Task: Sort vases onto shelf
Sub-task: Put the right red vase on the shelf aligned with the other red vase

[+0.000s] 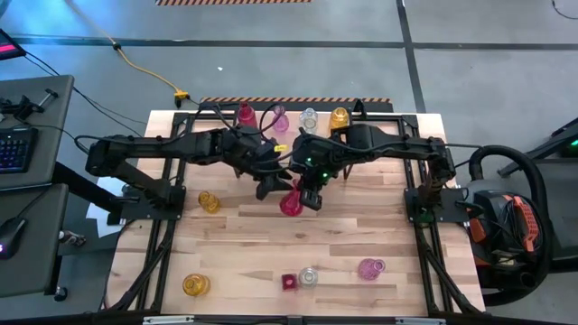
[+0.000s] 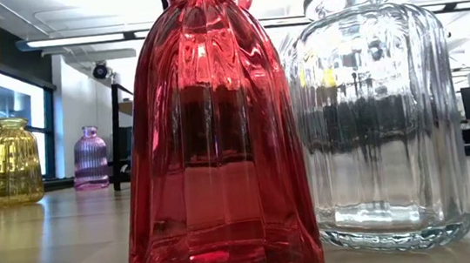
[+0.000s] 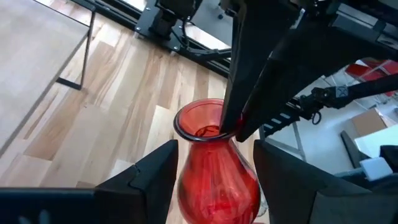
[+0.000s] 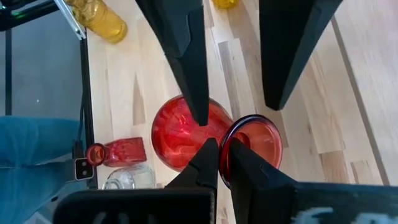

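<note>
A red glass vase (image 3: 214,174) with a flared mouth hangs over the middle of the table (image 1: 361,226). My right gripper (image 4: 222,146) is shut on the vase (image 4: 180,134) from above. My left gripper (image 3: 216,152) reaches in from the table's left and is open, one finger on each side of the vase's neck. The shelf (image 3: 31,74), a light plank on black legs, lies toward the far edge. In the high view, several vases stand in a row there, among them a pink one (image 1: 280,117) and a yellow one (image 1: 339,117). My right gripper pinches the vase's rim (image 4: 231,134) on one side of the mouth, with one finger (image 4: 249,171) inside the mouth and the other (image 4: 205,165) outside. The fingers slant steeply down from above. The vase hangs upright below them, clear of the table. My left gripper's fingers (image 3: 158,171) flank the neck; I cannot tell whether they touch the glass.
Loose vases stand on the tabletop: a yellow one (image 1: 208,200) at the left, another yellow one (image 1: 194,284) near the front left, and a small red one (image 1: 289,282), a clear one (image 1: 309,275) and a pink one (image 1: 370,268) at the near edge.
</note>
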Robot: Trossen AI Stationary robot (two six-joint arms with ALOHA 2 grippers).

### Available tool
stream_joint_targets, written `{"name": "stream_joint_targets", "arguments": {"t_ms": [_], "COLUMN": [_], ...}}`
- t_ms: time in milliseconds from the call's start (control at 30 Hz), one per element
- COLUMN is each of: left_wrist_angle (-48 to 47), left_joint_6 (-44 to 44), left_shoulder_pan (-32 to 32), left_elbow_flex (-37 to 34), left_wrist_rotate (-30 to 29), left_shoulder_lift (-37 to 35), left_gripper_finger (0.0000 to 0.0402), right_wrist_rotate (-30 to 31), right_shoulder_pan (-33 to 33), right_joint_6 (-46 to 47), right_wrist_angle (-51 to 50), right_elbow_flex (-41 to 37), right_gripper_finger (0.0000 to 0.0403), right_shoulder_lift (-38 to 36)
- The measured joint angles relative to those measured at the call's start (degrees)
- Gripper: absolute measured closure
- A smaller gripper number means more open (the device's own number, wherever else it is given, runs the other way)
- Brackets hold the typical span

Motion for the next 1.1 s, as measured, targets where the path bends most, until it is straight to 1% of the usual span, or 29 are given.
{"name": "stream_joint_targets", "arguments": {"t_ms": [233, 500, 900, 1100], "left_wrist_angle": [-0.1, -0.2, 0.9, 1.2], "left_joint_6": [-0.1, -0.1, -0.1, -0.1], "left_shoulder_pan": [0.3, 0.3, 0.2, 0.2], "left_elbow_flex": [0.0, 0.1, 0.1, 0.1], "left_wrist_rotate": [1.1, 1.5, 2.3, 2.3], "left_shoulder_lift": [0.0, 0.0, 0.0, 0.0], "left_gripper_finger": [0.0202, 0.0202, 0.0202, 0.0203], "right_wrist_rotate": [0.0, 0.1, 0.7, 0.7], "right_shoulder_pan": [0.0, 0.0, 0.0, 0.0], "right_joint_6": [0.0, 0.1, -0.1, -0.1], "right_wrist_angle": [0.1, -0.7, 4.5, 4.4], "right_elbow_flex": [0.4, 4.8, 3.7, 3.7], "right_gripper_finger": [0.0403, 0.0403, 0.0403, 0.0403], "right_shoulder_lift": [0.0, 0.0, 0.0, 0.0]}}
